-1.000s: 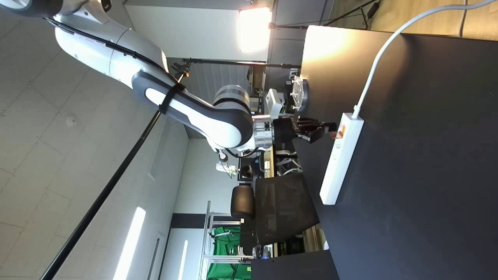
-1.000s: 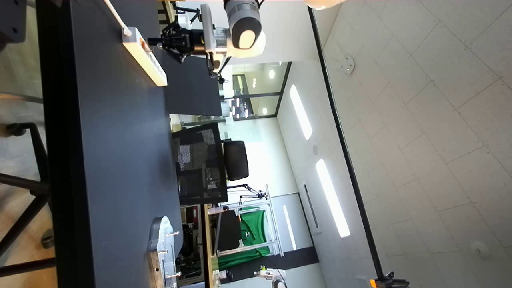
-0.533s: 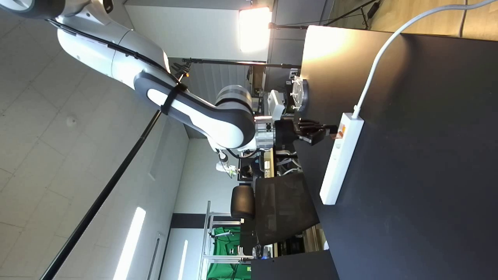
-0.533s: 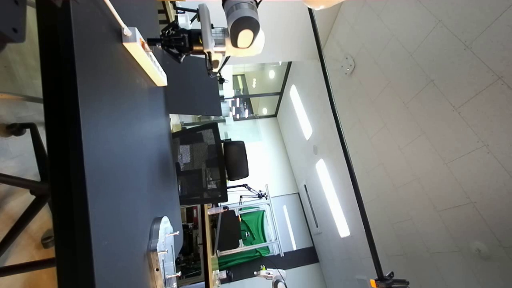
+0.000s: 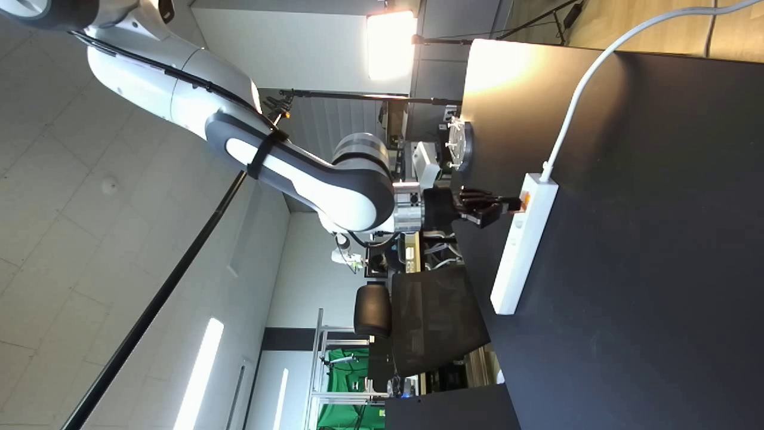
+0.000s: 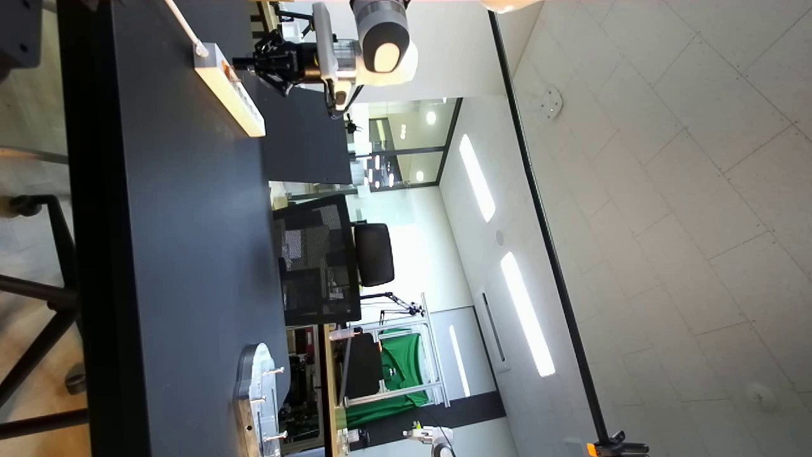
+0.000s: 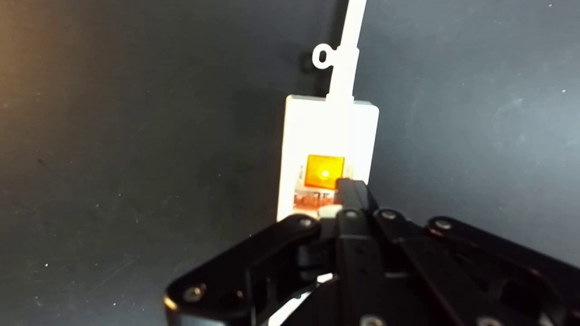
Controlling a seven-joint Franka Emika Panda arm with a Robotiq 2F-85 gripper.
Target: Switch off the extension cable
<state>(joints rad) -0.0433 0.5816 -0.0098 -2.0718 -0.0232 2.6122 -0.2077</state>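
Note:
The extension cable is a long white power strip [image 5: 525, 254] lying on the dark table, also visible in an exterior view [image 6: 229, 98] and the wrist view [image 7: 328, 127]. Its orange switch [image 7: 325, 171] sits near the cord end and shows a bright spot. A reddish translucent patch lies beside the switch. My black gripper [image 7: 354, 183] is shut and empty, fingertips together. The tips overlap a corner of the switch in the wrist view; I cannot tell whether they touch it. In both exterior views the gripper [image 5: 517, 204] [image 6: 237, 62] points at the switch end.
A white cord [image 5: 576, 104] runs from the strip across the dark table [image 5: 627, 286] and over its edge. A clear board with pegs [image 6: 265, 400] lies on the table away from the strip. A black chair [image 6: 317, 260] stands beyond the table edge.
My gripper has moved slightly closer to the switch end of the strip, and the wrist has tilted a little. The strip has not moved.

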